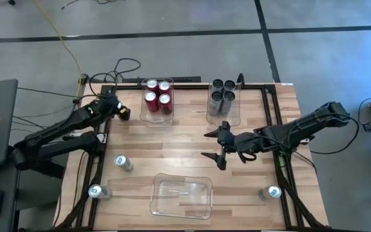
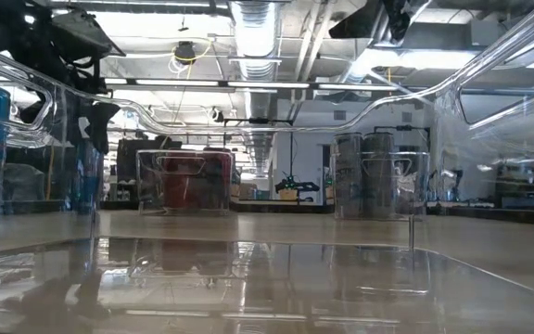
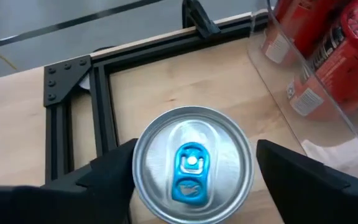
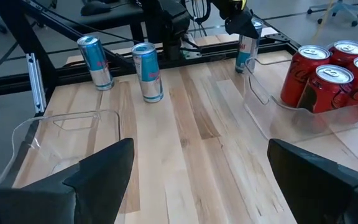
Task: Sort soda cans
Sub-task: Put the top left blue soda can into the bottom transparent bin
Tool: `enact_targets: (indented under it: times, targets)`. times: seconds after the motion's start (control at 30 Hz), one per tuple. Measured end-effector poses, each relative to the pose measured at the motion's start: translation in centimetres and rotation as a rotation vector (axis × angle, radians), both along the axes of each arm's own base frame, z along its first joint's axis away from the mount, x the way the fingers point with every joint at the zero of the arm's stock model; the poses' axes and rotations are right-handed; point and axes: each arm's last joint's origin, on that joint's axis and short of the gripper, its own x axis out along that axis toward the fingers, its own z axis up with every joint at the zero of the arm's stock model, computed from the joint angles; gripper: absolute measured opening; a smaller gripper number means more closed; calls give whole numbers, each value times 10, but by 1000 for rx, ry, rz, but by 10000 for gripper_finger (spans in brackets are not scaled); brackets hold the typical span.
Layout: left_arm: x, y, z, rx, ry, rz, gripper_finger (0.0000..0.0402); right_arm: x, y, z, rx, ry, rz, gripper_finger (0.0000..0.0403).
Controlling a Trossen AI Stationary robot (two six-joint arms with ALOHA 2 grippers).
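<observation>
Cans of three colours are spread over the wooden worktop [image 1: 185, 138], and we count four red cans [image 1: 158, 95] standing in a clear bin [image 1: 144, 113] near the far edge, left of centre. Just to its right, four dark grey cans [image 1: 223, 92] stand in a second clear bin [image 1: 210, 112]. A third clear bin [image 1: 182, 196] sits at the near edge, and we see no can in it.

We find the left gripper [image 1: 122, 113] just beside the red cans' bin, on its left, closing on a silver-white can with blue marks [image 3: 191, 163]. In the left wrist view this can stands upright between the two dark fingers [image 3: 114, 171], which do not yet grip its sides, with its blue tab facing the camera.

We see three more silver-white cans apart from any bin: one on the worktop [image 1: 122, 162] towards the near left, one at the near-left corner [image 1: 96, 191] and one at the near-right corner [image 1: 272, 192].

The right gripper [image 1: 215, 145] hovers over the middle of the worktop, between the grey cans' bin and the near bin. Its fingers [image 4: 101, 168] are spread wide apart and released, with nothing between them.
</observation>
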Motion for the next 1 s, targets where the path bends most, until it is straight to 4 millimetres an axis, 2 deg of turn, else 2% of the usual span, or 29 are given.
enact_targets:
  times: [0.2, 0.43, 0.53, 0.7, 0.9, 1.0]
  targets:
    - [0, 0, 0, -14, -9, -18, 240, -1, 0, -3, 25, 25, -14, 385]
    - [2, -2, 6, -34, -29, -70, 236, -13, 1, 7, 42, 3, -15, 378]
    - [5, -5, 26, -42, -97, -142, 236, -23, 1, 14, 41, -11, -13, 370]
    - [7, -21, 70, -48, -183, -295, 236, -40, 1, 17, -15, 20, -104, 359]
    - [13, -50, 112, -71, -296, -610, 236, -46, 7, 11, -14, 75, -112, 346]
    - [18, -64, 124, -63, -340, -746, 236, -48, 10, 8, -7, 94, -103, 339]
